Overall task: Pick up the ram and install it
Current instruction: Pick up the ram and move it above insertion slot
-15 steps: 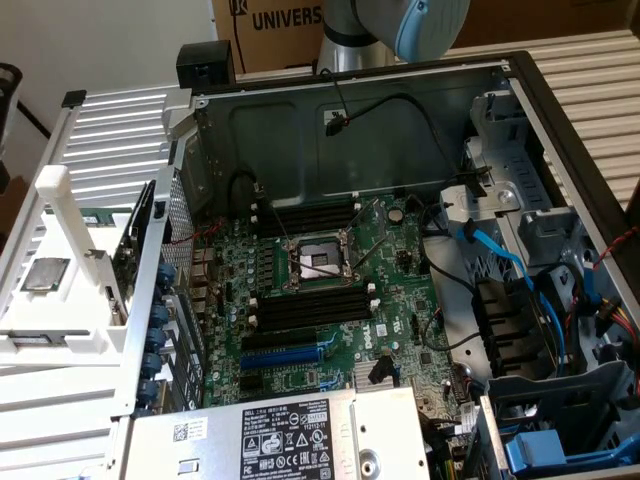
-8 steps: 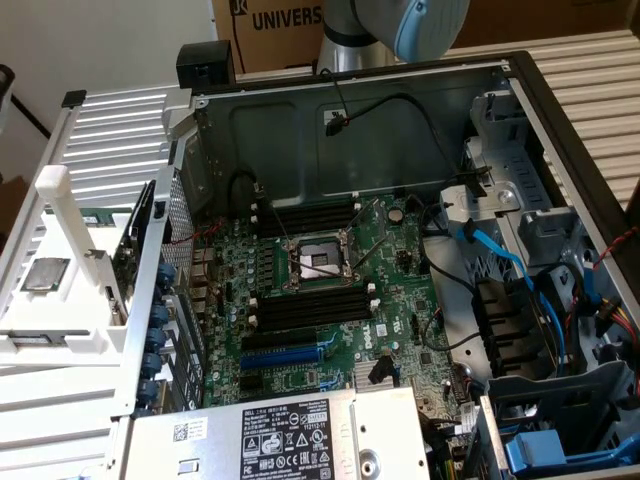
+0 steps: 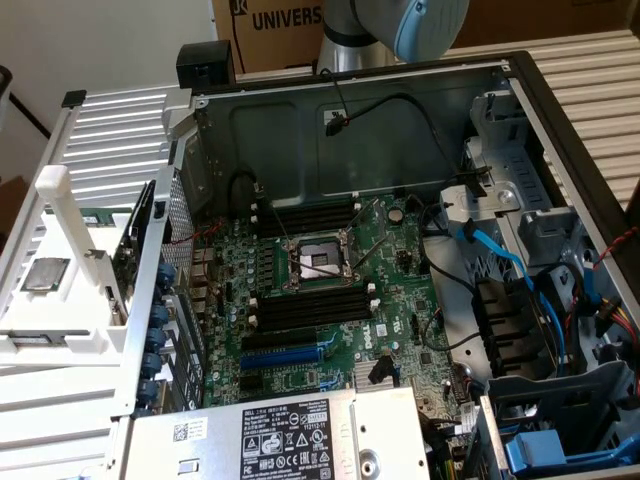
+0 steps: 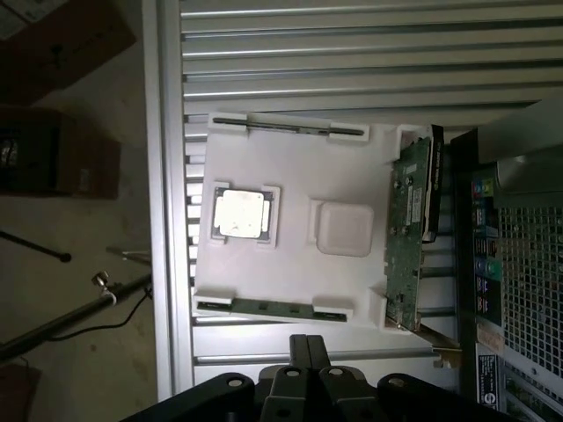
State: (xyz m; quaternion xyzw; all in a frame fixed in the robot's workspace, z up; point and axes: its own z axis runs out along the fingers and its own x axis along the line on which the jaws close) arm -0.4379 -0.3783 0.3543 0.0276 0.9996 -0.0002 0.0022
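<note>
**Wrist view: clenched gripper (image 4: 307, 345) above a white tray (image 4: 290, 167), ram (image 4: 268, 307) in its clips**

The exterior view shows the arm (image 3: 430, 25) with its pale blue joint high above the back wall of the open computer case (image 3: 520, 120). The wrist points down at the slatted metal table (image 4: 352, 53) beside the case.

The tray lies flat on that table. The ram, a thin green stick seen edge-on, sits in the clips along the tray's edge nearest the fingertips. A square silver processor chip (image 4: 242, 214) rests in a recess further out. A second thin, darker stick (image 4: 290, 129) is clipped along the tray's far edge. A green card (image 4: 406, 237) stands on its edge on the side of the tray toward the case.

Inside the case lies the green motherboard (image 3: 400, 300), with long black slots (image 3: 305, 310) and a blue slot (image 3: 285, 355).

The gripper's two dark fingers are pressed together with nothing between them. They hang clear of the tray, and the ram is the nearest part to them.
</note>
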